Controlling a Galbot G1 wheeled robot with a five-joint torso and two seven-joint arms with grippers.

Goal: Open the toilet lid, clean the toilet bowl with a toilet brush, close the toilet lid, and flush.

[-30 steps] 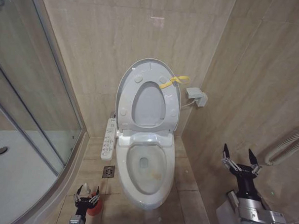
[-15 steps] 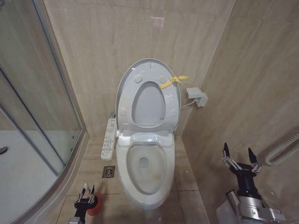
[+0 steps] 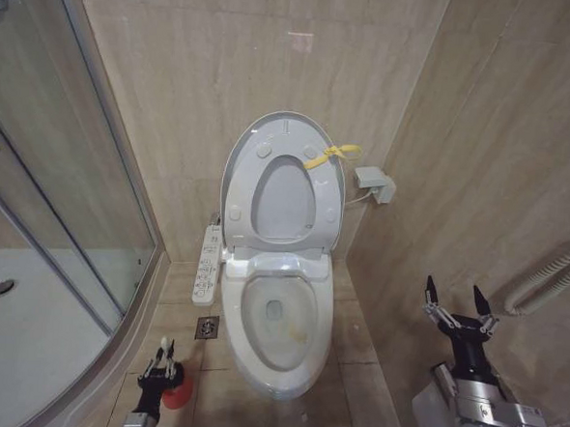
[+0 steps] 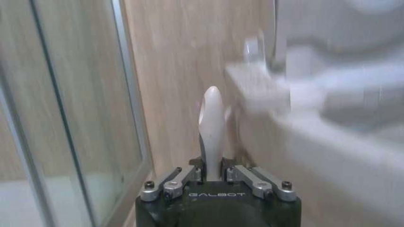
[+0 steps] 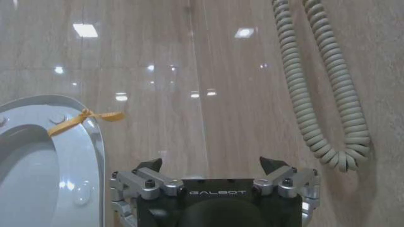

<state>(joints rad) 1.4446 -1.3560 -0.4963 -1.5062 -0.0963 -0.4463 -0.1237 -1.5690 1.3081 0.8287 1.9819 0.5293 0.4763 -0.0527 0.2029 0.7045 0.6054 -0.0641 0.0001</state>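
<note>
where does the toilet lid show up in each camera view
Head view: toilet lid raised upright, centre of the picture.
Left wrist view: blurred white shapes; cannot tell whether the lid is among them.
Right wrist view: lid at the edge, beside the open right claw.
Shared landmark: yellow ribbon on its rim.

You are in a small bathroom. The walls are covered in big shiny beige tiles, and bright spots of light shine on them. The floor has the same beige tiles, with a small square drain set in it. On your left stands a curved glass shower door with a white shower tray behind it. A small white box sits on the back wall. A curly grey hose hangs on the right wall.
</note>
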